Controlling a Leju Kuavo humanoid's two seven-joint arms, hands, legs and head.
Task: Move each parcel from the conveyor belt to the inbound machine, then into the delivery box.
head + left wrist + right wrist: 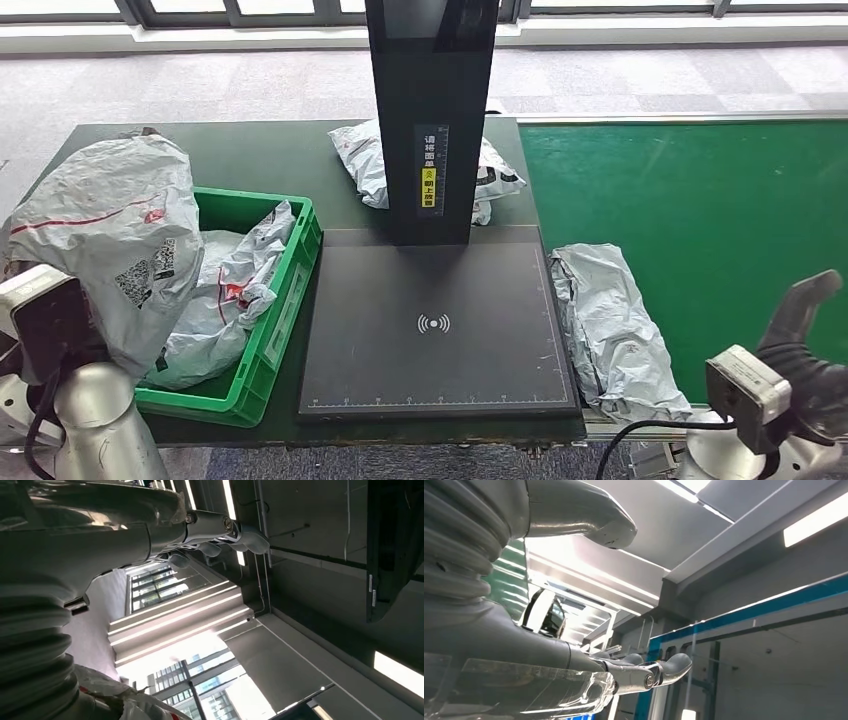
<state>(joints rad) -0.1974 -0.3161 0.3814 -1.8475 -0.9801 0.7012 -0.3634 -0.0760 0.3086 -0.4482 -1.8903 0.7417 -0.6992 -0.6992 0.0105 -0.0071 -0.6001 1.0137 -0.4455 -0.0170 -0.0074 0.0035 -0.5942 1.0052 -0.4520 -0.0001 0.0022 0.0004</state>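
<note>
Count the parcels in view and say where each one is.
4, maybe more underneath: one parcel at the left, one in the green box, one behind the black column, one at the belt's edge.

Dark table point(250, 160): green crate point(285, 300), scanner pad point(435, 330), parcel point(372, 160).

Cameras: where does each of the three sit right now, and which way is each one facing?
Head view: high on the body, looking forward and down at the scanner plate, green crate, conveyor belt; left hand and right hand enter from below.
Left wrist view: behind the left hand, facing up at ceiling and windows.
Right wrist view: behind the right hand, also facing the ceiling.
Shared: a grey parcel at the left hand shows in head and left wrist views.
</note>
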